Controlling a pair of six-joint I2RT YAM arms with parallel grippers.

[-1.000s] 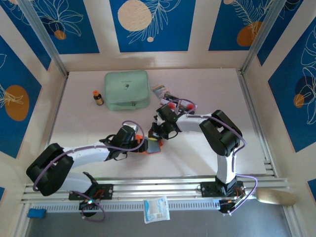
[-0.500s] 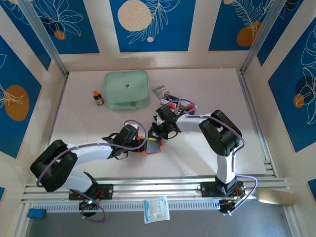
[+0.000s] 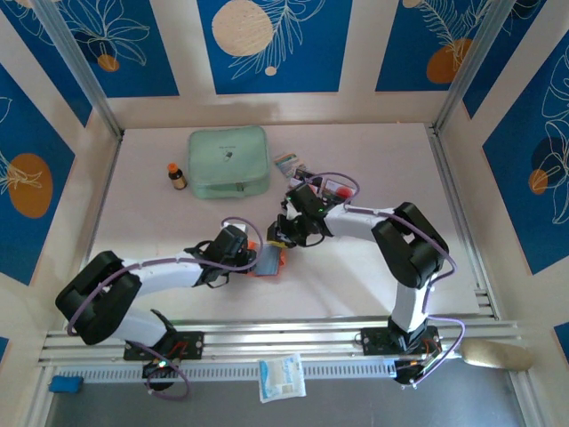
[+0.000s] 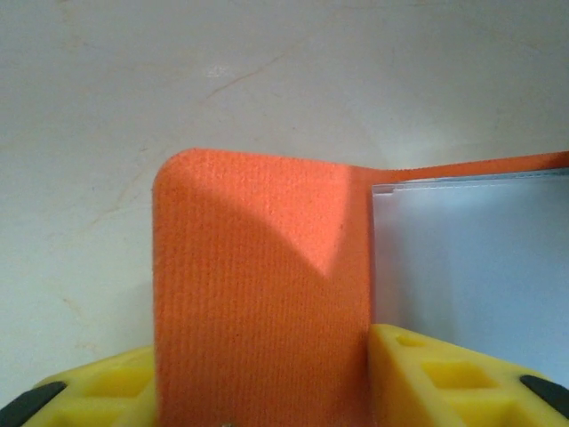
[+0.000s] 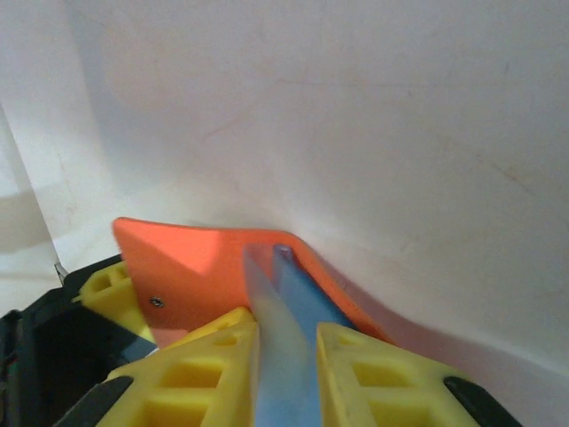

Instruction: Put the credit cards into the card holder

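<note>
- Orange-red ribbed fabric marks the card holder (image 3: 267, 261). It lies opened out on the table (image 3: 160, 222), toward 6 o'clock from the table's middle, between the 2 grippers.
- Its long axis runs roughly 9 to 3 o'clock in the top view. The orange flap (image 4: 258, 285) points toward 9 and the greyish clear sleeves (image 4: 471, 267) toward 3.
- The left gripper (image 4: 262, 347) sits at the holder's 9 o'clock side. The flap fills the gap between its yellow fingers, face-on to the wrist camera, with a rounded corner at 11 o'clock. I cannot tell whether the fingers press on it.
- The right gripper (image 5: 286, 325) sits at the holder's 1 o'clock side. Its fingers stand close together with 2 sleeve leaves edge-on in the narrow gap. I cannot tell whether they pinch the leaves or only touch them.
- The credit cards (image 3: 336, 189) lie well apart from the holder, at its 1 o'clock, beside the right arm. 1 red circle shows, and their axis is too small to tell.
- The table is pale and matte with faint scuffs. A mint-green pouch (image 3: 228, 162) lies at 11 o'clock, with a small bottle (image 3: 177, 176) just beside it at 9 and a striped packet (image 3: 286, 162) at 3.
- The walls (image 3: 276, 44) carry blue panels with white leaf lines and orange and cream circles. A metal rail (image 3: 293, 334) runs along the near edge.
</note>
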